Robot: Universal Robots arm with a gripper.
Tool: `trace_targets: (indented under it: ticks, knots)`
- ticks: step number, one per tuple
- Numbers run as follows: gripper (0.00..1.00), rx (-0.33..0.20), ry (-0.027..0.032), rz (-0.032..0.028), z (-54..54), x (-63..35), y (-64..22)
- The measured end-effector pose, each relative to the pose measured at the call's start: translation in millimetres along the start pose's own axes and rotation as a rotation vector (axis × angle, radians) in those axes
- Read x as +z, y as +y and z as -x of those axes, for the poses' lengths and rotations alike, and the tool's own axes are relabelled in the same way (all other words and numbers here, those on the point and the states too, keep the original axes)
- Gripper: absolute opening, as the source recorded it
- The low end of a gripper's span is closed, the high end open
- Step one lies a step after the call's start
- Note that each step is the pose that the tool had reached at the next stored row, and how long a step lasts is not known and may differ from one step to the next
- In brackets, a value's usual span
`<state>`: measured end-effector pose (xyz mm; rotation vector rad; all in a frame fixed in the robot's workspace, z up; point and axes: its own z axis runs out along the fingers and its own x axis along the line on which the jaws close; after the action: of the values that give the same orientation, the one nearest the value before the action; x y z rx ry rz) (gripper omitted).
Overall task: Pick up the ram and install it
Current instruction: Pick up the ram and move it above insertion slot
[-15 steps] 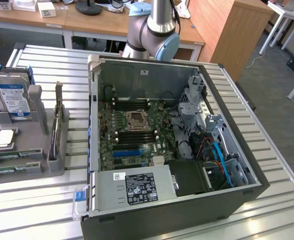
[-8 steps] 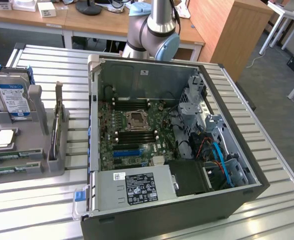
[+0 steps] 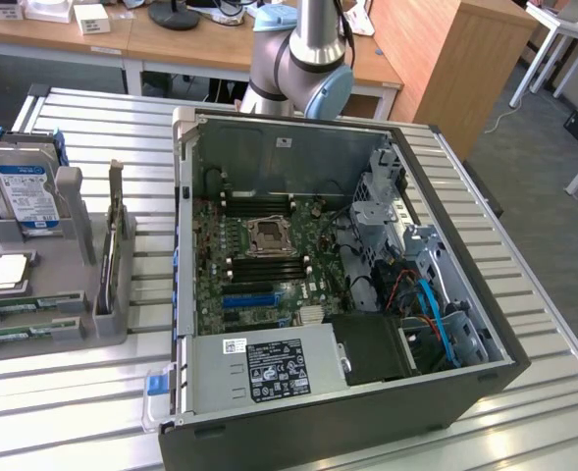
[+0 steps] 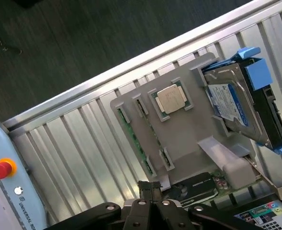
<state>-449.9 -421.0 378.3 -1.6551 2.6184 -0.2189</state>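
Wrist view: we see the pincer (image 4: 150, 186) clenched, fingertips pressed together with nothing between them, above the slatted table (image 4: 83, 139). Just ahead of the fingertips, apart from them, the ram (image 4: 132, 135) lies in a slot of the grey holder (image 4: 188, 134), a thin green stick. Close beside the pincer a dark expansion card (image 4: 193, 184) stands in the same holder. Farther out sits the square processor (image 4: 172, 99), and beyond it the hard drive (image 4: 229, 100) with its blue label. In the exterior view we find the arm (image 3: 303, 59) rising behind the open computer case (image 3: 185, 196), its motherboard (image 3: 259, 265) exposed.
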Motion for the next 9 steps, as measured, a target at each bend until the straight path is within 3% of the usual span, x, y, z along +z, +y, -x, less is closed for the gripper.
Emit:
trace_targets:
  ticks: [5,9]
  knots:
    - [0.11,-0.054,-0.0076,-0.0024,0.0,0.0,0.0]
    - [0.11,-0.058,-0.0081,-0.0026,0.0,0.0,0.0]
